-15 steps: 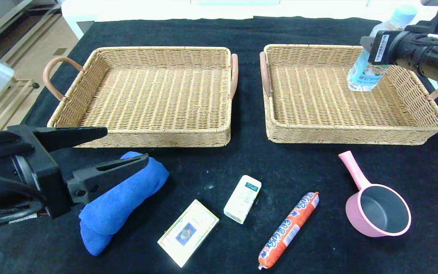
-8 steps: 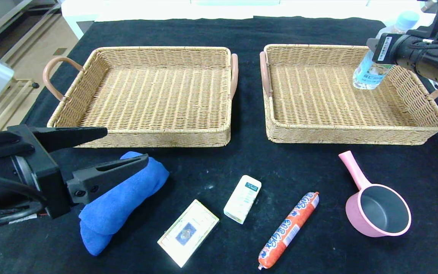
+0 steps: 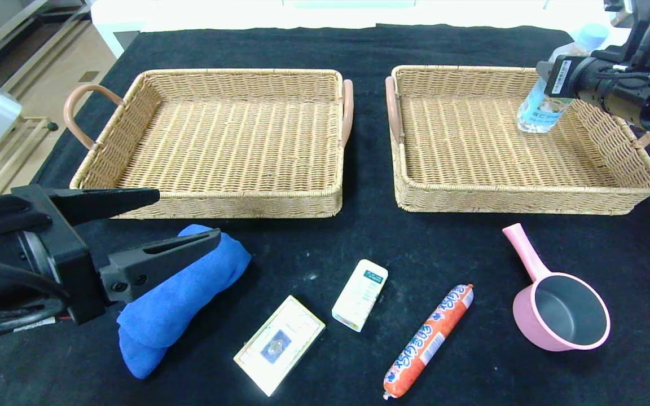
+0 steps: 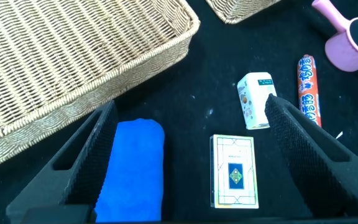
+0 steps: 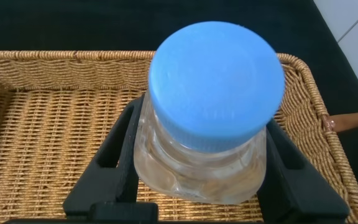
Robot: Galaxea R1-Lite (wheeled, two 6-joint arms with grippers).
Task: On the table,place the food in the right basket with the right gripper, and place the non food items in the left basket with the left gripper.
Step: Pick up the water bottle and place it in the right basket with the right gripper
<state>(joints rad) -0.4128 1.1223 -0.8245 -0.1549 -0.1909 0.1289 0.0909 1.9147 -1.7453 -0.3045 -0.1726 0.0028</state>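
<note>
Fingers [image 5: 118, 163] of the right gripper [image 5: 197, 186] are pinching the water bottle [image 3: 540, 106] over the right basket [image 3: 528, 194], at its far right corner. Spread wide, the left gripper [image 3: 184, 223] is hovering above the blue cloth [image 3: 178, 299] on the surface [image 3: 471, 248].

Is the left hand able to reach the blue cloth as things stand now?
Probably yes. The left hand is open and hovers right above the cloth, with nothing between them; the card box lies apart from it.
</note>
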